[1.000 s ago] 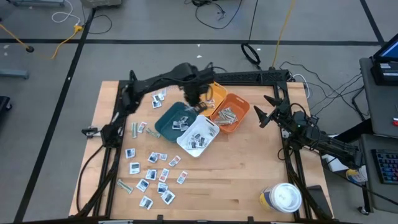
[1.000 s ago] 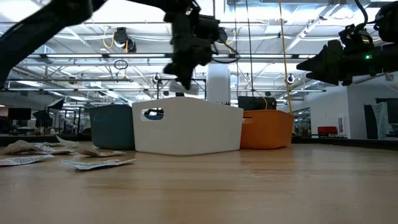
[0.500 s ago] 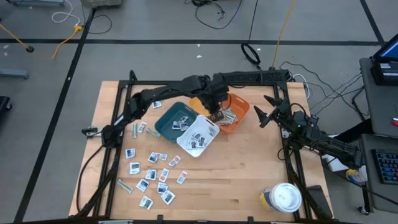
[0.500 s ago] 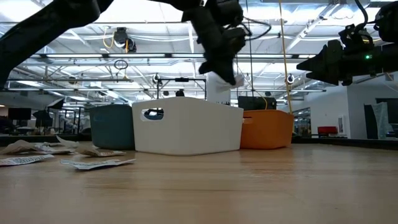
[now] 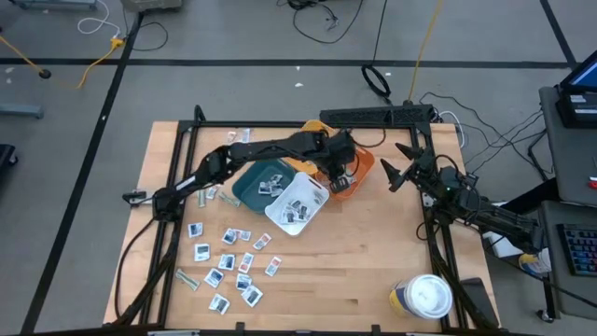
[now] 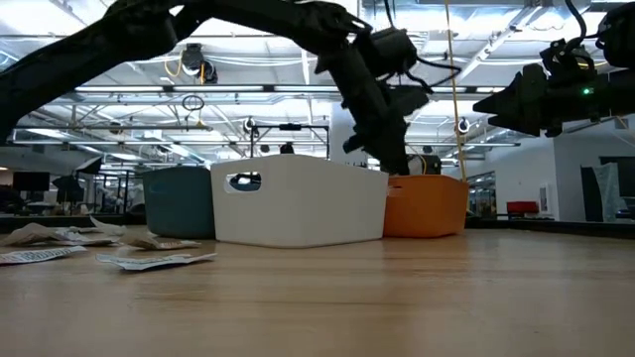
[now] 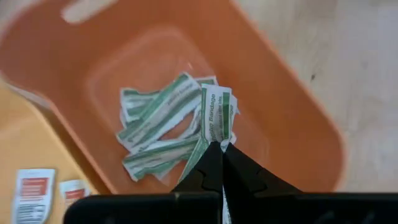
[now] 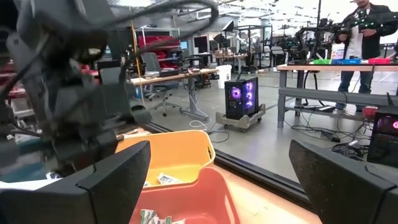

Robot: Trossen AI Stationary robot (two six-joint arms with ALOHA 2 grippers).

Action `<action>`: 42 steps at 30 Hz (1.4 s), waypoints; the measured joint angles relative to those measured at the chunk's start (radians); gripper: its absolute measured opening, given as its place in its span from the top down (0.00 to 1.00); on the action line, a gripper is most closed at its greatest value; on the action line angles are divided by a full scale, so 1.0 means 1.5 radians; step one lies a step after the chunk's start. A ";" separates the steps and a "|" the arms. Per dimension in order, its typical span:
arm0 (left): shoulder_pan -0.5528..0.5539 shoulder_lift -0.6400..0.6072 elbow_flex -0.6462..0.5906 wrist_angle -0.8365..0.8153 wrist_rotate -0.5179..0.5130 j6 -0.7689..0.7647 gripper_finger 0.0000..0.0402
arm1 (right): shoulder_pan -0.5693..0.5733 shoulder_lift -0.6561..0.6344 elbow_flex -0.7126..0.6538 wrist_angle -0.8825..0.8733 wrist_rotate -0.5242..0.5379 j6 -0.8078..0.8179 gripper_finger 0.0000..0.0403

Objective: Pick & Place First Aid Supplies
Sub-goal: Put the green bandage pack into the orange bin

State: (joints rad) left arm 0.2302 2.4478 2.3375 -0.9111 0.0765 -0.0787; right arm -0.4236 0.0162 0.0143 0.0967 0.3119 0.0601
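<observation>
Beyond the wooden table point(image 5: 373, 271) a workshop of benches and a standing person point(image 8: 367, 28) fills the background; the left gripper point(image 7: 222, 149) hangs over the orange bin point(image 5: 366, 159), its fingers pinched together on a green-and-white bandage strip point(image 7: 215, 121) above the strips piled inside. At the table's 3 o'clock edge the right gripper point(image 5: 392, 173) waits with fingers spread wide, holding nothing; small white packets point(image 5: 229, 266) lie scattered toward 7 o'clock, others in the teal bin point(image 5: 244, 187) and white bin point(image 5: 280, 217).
</observation>
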 joint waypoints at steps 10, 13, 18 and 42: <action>0.003 0.012 0.000 -0.008 0.000 -0.021 0.88 | 0.000 0.002 0.000 0.002 0.000 0.000 0.06; 0.005 0.012 0.000 -0.009 0.003 -0.016 0.72 | 0.000 0.002 0.000 0.002 0.000 0.000 0.06; 0.006 0.012 0.000 -0.007 -0.017 -0.014 0.41 | 0.000 0.002 0.000 0.002 0.000 0.000 0.06; 0.070 -0.062 0.001 -0.377 0.050 -0.036 0.13 | 0.000 0.002 0.000 0.002 0.000 0.000 0.06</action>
State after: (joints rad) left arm 0.3345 2.3551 2.3386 -1.4760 0.1509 -0.1321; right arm -0.4240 0.0193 0.0143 0.0998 0.3122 0.0597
